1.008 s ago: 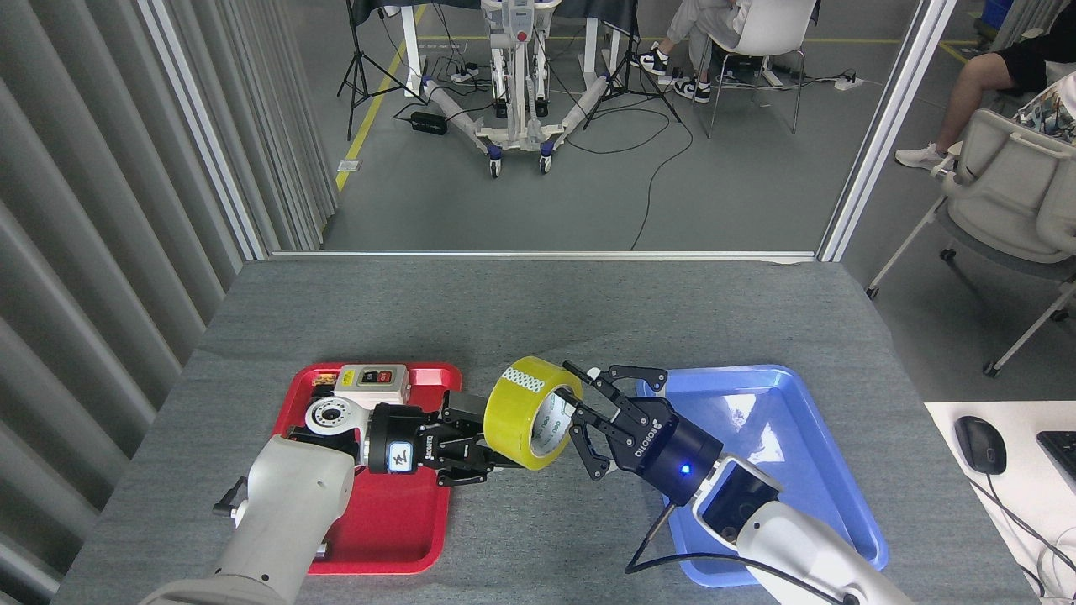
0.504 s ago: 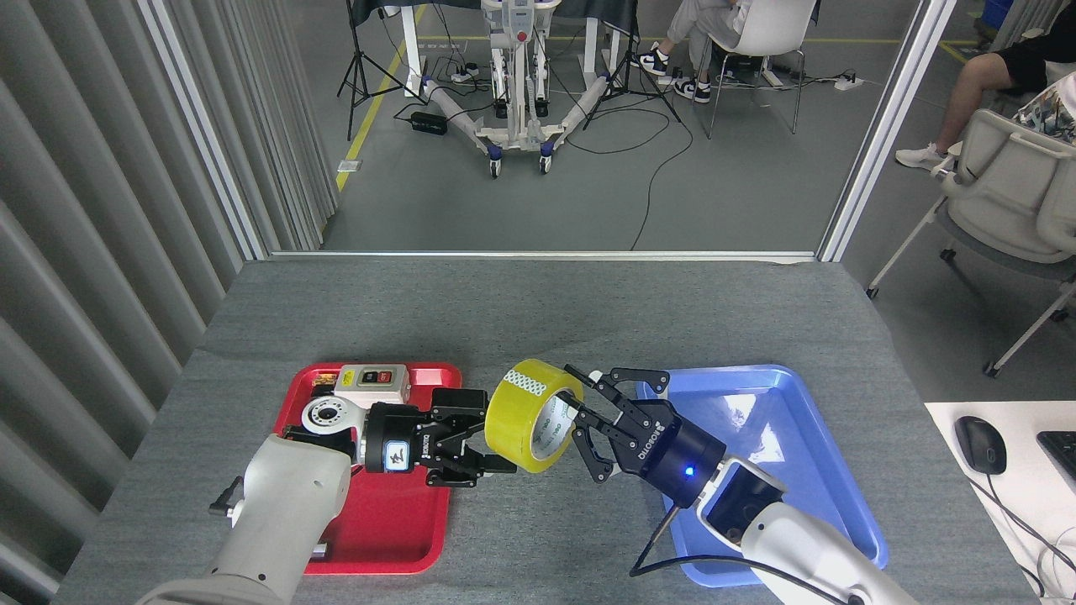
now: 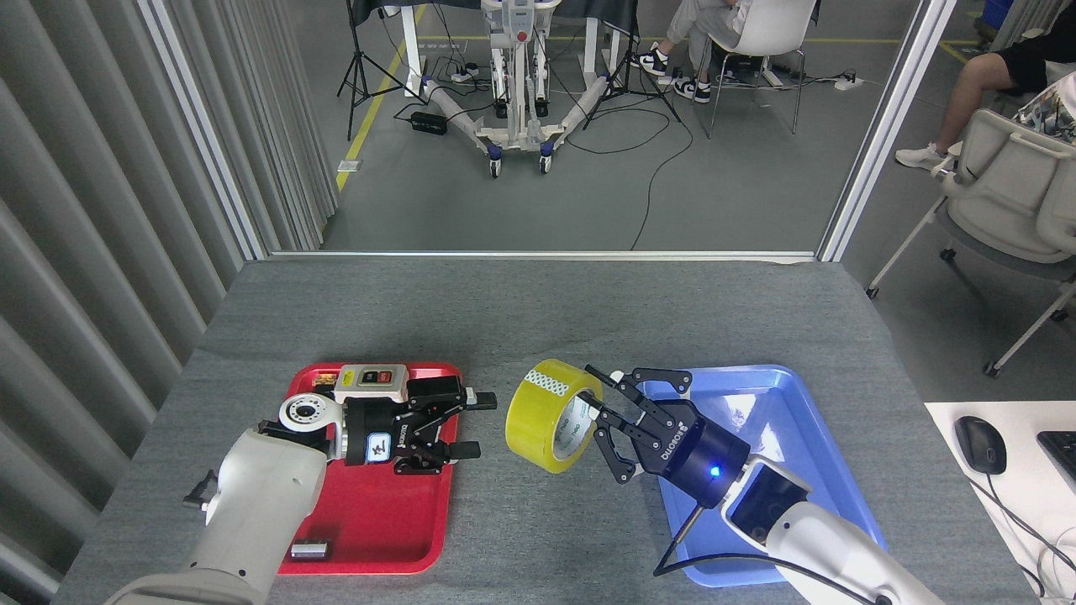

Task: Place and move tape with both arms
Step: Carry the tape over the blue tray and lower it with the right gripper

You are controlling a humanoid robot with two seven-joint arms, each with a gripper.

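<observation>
Now tape (image 3: 551, 416) in R gripper (image 3: 603, 420).

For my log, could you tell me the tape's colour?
Yellow, with a white printed core; tape, head view.

Readable markings, head view. Right pincer (image 3: 607, 420): "ROBOTIQ" in white letters along the black body, running diagonally, legible. Left pincer (image 3: 468, 425): the same white brand lettering along its black body, small and only partly legible; beside it on the wrist, a blue-and-white label (image 3: 377, 448) with one dark character, too small to read with certainty. Roll of tape (image 3: 546, 416): dark print on the white inner core, letters visible but too small and angled to read. Switch box (image 3: 370, 381) on the red tray (image 3: 370, 538): small marks by its buttons, illegible. No other text, numbers or signs can be read.
</observation>
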